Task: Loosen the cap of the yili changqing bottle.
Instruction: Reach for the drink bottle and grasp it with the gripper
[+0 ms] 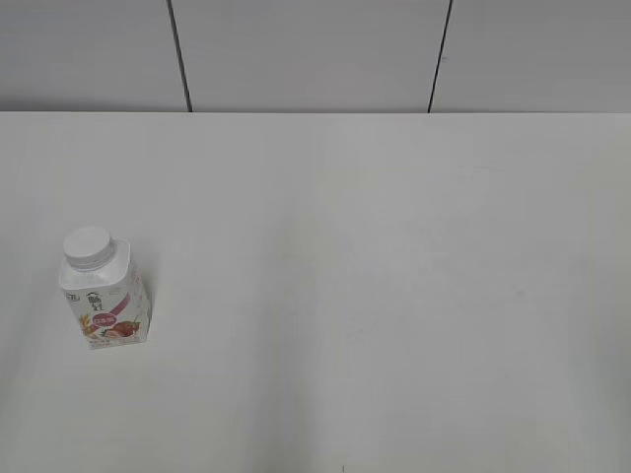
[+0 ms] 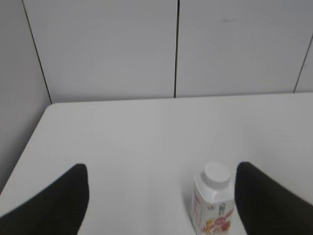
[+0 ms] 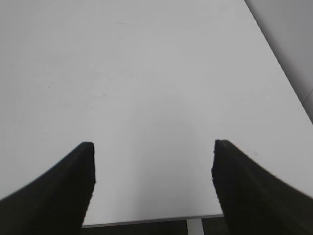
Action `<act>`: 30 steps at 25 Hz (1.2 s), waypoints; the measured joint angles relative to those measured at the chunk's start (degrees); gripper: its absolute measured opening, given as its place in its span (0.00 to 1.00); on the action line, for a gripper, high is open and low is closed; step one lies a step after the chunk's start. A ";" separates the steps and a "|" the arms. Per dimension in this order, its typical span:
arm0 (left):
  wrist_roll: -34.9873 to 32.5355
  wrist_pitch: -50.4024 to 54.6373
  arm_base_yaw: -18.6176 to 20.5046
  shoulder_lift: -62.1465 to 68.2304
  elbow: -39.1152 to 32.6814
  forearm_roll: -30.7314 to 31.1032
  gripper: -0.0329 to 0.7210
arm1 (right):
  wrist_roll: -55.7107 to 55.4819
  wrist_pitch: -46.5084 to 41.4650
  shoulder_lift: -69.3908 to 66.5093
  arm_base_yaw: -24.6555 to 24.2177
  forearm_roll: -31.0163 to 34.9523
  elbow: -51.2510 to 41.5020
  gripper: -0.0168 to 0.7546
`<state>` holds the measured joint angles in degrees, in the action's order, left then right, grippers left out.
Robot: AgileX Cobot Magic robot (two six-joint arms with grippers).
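The yili changqing bottle point(image 1: 105, 301) stands upright at the left of the white table, small and white with a red-pink fruit label. Its white cap point(image 1: 89, 246) sits on the neck. Neither gripper shows in the exterior view. In the left wrist view the bottle point(image 2: 212, 208) and its cap point(image 2: 216, 174) stand ahead, close to the right finger. My left gripper point(image 2: 161, 196) is open and empty, above and short of the bottle. My right gripper point(image 3: 152, 171) is open and empty over bare table near the front edge.
The white table point(image 1: 375, 256) runs back to a grey panelled wall point(image 1: 315, 54). Its left edge shows in the left wrist view point(image 2: 29, 142). Its right edge point(image 3: 274, 63) and front edge point(image 3: 146, 219) show in the right wrist view.
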<state>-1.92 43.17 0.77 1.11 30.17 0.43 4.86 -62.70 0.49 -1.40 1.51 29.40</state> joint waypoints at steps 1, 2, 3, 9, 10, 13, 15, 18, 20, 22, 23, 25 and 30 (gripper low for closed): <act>0.00 -2.64 0.00 0.90 -0.80 0.08 0.78 | 0.00 0.00 0.00 0.00 0.00 0.00 0.78; 0.00 -5.00 0.00 1.80 -1.78 0.10 0.78 | 0.00 0.00 0.00 0.00 0.00 0.00 0.78; 0.00 -8.02 0.00 2.96 -2.89 0.15 0.78 | 0.00 0.05 0.00 0.00 0.00 0.00 0.78; 0.00 -28.61 0.00 11.20 -9.91 0.15 0.76 | 0.00 0.05 0.00 0.00 0.00 0.00 0.78; 0.00 -31.33 0.00 12.65 -10.93 0.15 0.75 | 0.00 0.05 0.00 0.00 0.00 0.00 0.78; 0.00 -36.82 0.00 17.75 -12.31 0.15 0.75 | 0.00 0.05 0.00 0.00 0.00 0.00 0.78; 0.00 -38.60 0.00 21.35 -12.32 0.15 0.74 | 0.00 0.05 0.00 0.00 0.00 0.00 0.78; 0.00 -39.90 0.00 27.08 -12.32 0.15 0.73 | 0.00 0.05 0.00 0.00 0.00 0.00 0.78; 0.00 -40.56 0.00 31.33 -12.32 -0.12 0.73 | 0.00 0.05 0.00 0.00 0.00 0.00 0.78; 0.00 -42.63 0.00 35.73 -12.37 -2.19 0.73 | 0.00 0.05 0.00 0.00 0.00 0.00 0.78; 0.00 -44.55 0.00 37.74 -12.37 -3.80 0.73 | 0.00 0.05 0.00 0.00 0.00 0.00 0.78; 0.00 -48.57 0.00 41.03 -12.37 -6.48 0.73 | 0.00 0.05 0.00 0.00 0.00 0.00 0.78; 0.00 -54.70 -1.71 46.77 -13.35 -7.65 0.73 | 0.00 0.05 0.00 0.00 0.00 0.00 0.78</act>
<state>-1.92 -11.52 -0.94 47.88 16.82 -7.21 4.86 -62.65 0.49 -1.40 1.51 29.40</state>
